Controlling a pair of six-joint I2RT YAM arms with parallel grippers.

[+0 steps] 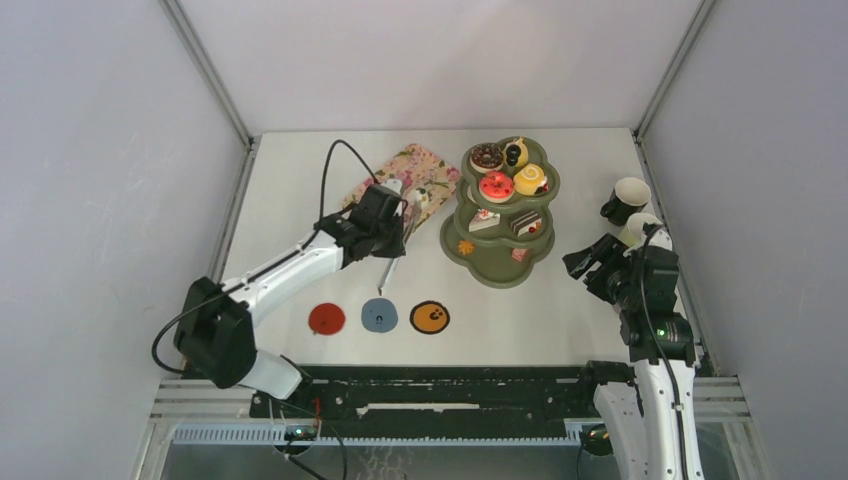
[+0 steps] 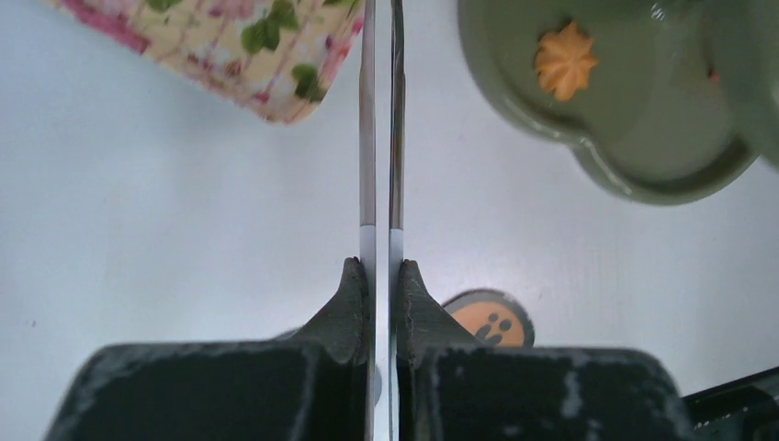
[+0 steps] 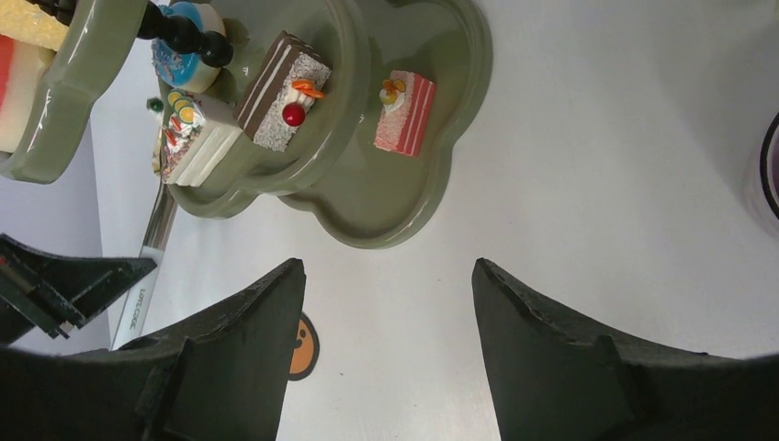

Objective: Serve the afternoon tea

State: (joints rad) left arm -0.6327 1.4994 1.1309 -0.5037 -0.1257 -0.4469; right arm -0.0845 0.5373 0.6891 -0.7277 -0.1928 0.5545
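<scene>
**Operator:** Where do I stand with the tea things?

**Spotter:** Your left gripper [image 2: 379, 276] is squeezed fully closed on a pair of metal tongs [image 2: 367, 138]. It grips them partway along, so the two blades lie pressed together. They sit above the table [image 1: 300, 200], partly over the floral tray [image 1: 425, 165] at upper centre of the overhead view, left of the green stand [image 1: 490, 265]. Your right gripper [image 3: 386, 276] is wide open with nothing in it. It is raised at the right side, just below and left of the mugs [image 1: 630, 193].

**Operator:** And the cakes themselves?

**Spotter:** Every one I can see sits on the stand.
- **Top tier:** donuts [image 1: 496, 186] and a cupcake [image 1: 530, 180].
- **Middle tier:** a chocolate slice [image 3: 280, 92], a white slice and a round blue cake.
- **Bottom tier:** a pink slice [image 3: 404, 112] and an orange cookie [image 2: 565, 61].

I'd judge them to be light, hard toys, smooth enough to slip. Pinch a slice across its flat sides, low down, not by the toppings. With the blades clamped together you can't pick anything up, so you'd need to ease your squeeze first.

The mugs look rigid and heavier, so take one by the wall at the rim. Mind the stand too, because it looks top-heavy and could tip if you nudge it.
</scene>
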